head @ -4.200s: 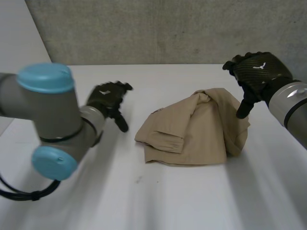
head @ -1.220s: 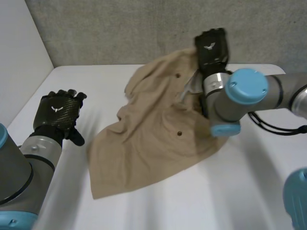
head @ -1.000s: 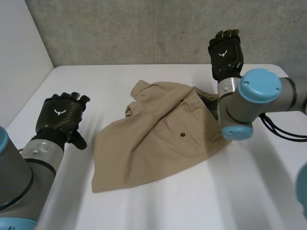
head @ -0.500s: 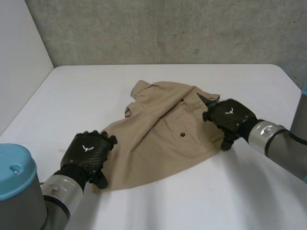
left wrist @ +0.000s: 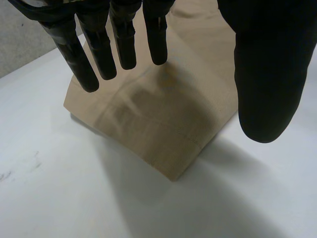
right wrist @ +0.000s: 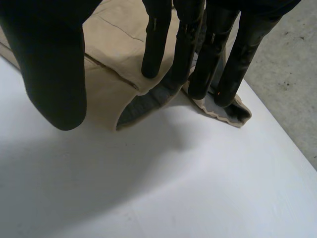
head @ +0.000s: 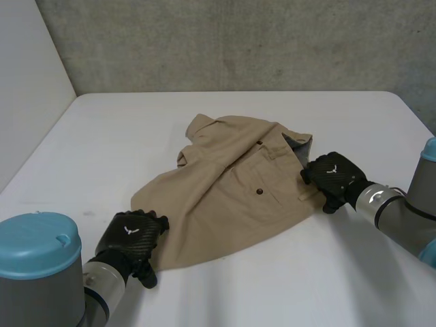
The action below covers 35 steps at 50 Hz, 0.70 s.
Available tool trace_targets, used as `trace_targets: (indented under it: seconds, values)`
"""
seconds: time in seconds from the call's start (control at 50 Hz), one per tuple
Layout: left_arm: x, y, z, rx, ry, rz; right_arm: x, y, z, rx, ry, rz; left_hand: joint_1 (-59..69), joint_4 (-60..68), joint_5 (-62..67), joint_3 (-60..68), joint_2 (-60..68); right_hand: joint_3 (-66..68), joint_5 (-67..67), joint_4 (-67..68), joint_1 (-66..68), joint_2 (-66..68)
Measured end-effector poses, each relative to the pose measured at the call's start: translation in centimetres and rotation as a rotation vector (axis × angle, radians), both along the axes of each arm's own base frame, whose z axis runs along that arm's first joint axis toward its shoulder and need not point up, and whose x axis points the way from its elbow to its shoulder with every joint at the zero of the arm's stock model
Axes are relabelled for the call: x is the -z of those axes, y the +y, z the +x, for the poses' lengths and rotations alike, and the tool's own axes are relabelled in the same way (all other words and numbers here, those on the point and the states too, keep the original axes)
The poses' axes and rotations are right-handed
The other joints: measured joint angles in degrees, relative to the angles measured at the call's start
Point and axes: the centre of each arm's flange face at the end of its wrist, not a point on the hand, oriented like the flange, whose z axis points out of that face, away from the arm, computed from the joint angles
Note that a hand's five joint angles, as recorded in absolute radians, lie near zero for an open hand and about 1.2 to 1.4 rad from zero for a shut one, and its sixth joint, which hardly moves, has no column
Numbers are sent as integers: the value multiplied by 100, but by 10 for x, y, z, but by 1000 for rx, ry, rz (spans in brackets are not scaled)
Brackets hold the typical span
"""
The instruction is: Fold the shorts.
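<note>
One pair of shorts (head: 231, 197), two robot hands (head: 133, 235) (head: 332, 176)

Lighting is bright and diffuse, from above. The white table (head: 225, 286) is evenly lit in the head view, with faint pale and grey bands across its near part. The shorts (head: 231, 197) throw a narrow, soft-edged shadow along their near hem. The concrete wall (head: 238, 41) is dimmer. In the wrist views the left hand (left wrist: 267, 74) and right hand (right wrist: 54, 64) appear almost as silhouettes.

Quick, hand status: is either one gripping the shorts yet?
Left hand: open, over the shorts' hem corner, holding nothing.
Right hand: open, at the waistband, holding nothing.
</note>
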Motion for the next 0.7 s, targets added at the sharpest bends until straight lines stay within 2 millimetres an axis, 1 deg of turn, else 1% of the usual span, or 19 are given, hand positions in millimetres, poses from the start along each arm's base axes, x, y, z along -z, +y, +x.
trace_targets:
  seconds: [0.12, 0.44, 0.5, 0.54, 0.56, 0.58, 0.6, 0.7]
  values:
    - [1, 0, 0, 0, -1, 2, 2, -5, 2, -2, -5, -28, 0, 26, 18, 0, 15, 428, 390, 442, 364, 463]
    - [3, -1, 1, -15, -12, 4, 6, -6, 4, -5, -18, -28, 0, 27, 25, 0, 16, 401, 400, 451, 375, 435]
    - [3, -1, 1, -17, -13, 3, 7, -5, 5, -5, -21, -24, 0, 27, 26, 0, 16, 620, 588, 645, 554, 675]
    - [4, -2, 1, -18, -13, 2, 7, -5, 5, -5, -22, -23, 0, 27, 26, 0, 16, 1129, 1078, 1154, 952, 1166]
    - [4, -2, 1, -18, -13, 2, 7, -6, 5, -5, -23, -23, 0, 27, 26, 0, 16, 1734, 1662, 1756, 1480, 1761]
    - [4, -2, 1, -18, -13, 2, 7, -6, 5, -4, -25, -24, 0, 27, 26, 0, 16, 2732, 2631, 2768, 2184, 2836]
    - [4, -2, 1, -18, -13, 2, 7, -7, 5, -3, -27, -25, 0, 27, 26, 0, 16, 3009, 2870, 3026, 2317, 3073]
    - [5, -3, 0, -18, -15, 4, 3, -10, 6, 10, -53, -19, 10, 34, 34, 11, 25, 3252, 3159, 3323, 2416, 3269]
